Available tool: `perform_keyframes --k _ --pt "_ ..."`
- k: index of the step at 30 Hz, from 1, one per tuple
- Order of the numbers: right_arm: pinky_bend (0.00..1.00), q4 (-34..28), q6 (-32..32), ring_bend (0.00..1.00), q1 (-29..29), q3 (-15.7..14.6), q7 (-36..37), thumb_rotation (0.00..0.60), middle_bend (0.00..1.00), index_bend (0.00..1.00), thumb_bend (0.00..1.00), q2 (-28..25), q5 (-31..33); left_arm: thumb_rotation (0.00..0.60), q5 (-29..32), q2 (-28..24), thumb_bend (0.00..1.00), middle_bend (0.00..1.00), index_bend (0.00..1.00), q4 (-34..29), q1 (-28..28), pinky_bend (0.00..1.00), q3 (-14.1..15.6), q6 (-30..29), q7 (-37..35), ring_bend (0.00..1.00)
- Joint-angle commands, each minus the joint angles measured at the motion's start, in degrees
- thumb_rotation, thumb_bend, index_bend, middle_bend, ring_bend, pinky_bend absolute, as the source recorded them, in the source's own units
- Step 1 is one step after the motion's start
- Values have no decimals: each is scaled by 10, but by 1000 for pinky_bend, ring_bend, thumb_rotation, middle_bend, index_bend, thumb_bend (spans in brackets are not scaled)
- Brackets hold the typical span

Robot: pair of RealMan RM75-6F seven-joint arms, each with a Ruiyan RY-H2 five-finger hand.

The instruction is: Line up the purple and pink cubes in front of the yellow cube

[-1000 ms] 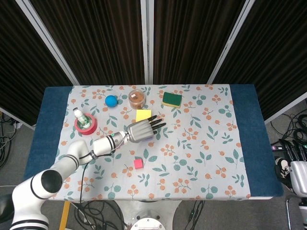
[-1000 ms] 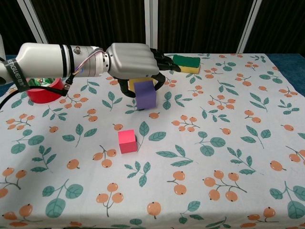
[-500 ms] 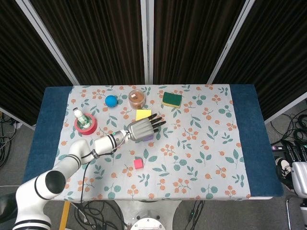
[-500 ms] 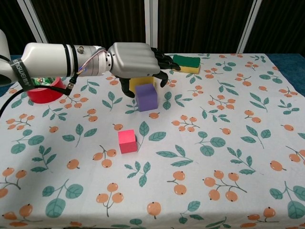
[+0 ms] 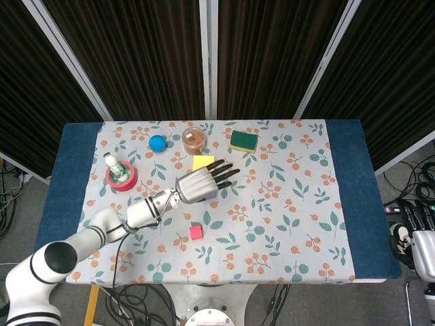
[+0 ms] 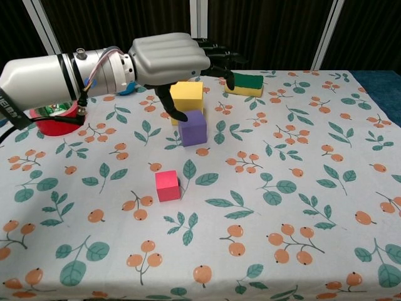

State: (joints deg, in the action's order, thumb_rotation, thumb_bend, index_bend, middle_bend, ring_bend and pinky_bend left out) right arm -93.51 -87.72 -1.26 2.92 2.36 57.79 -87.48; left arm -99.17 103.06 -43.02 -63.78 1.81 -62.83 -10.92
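While the left hand is held raised with fingers spread and nothing gripped, the pink cube is seen alone on the near left. Just right of it and farther back, the purple cube sits on the cloth, apparently touching the yellow cube behind it, so the line is begun.

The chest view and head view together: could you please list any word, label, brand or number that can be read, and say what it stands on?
Left forearm, at the picture's left edge in the chest view: a black band with white lettering, cut off by the frame and too partial to read.
Small bottle inside the red tape roll: a green label, too small to read.
Nothing else shows readable text.
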Motion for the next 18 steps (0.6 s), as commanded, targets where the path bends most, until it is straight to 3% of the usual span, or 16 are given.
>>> perform_keyframes --k 1,9,18 --pt "102 -1 -1 0 0 0 -1 600 97 6 364 0 -1 600 21 8 161 69 288 -25 -6 130 -23 14 -1 63" --pt "103 -1 -4 0 3 1 -1 600 96 7 364 -1 1 600 46 54 94 55 274 1 -31 125 -43 74 27 60" --pt "102 1 -10 0 7 1 4 600 96 7 364 0 1 600 55 108 23 5 186 76 -29 120 -41 91 80 43"
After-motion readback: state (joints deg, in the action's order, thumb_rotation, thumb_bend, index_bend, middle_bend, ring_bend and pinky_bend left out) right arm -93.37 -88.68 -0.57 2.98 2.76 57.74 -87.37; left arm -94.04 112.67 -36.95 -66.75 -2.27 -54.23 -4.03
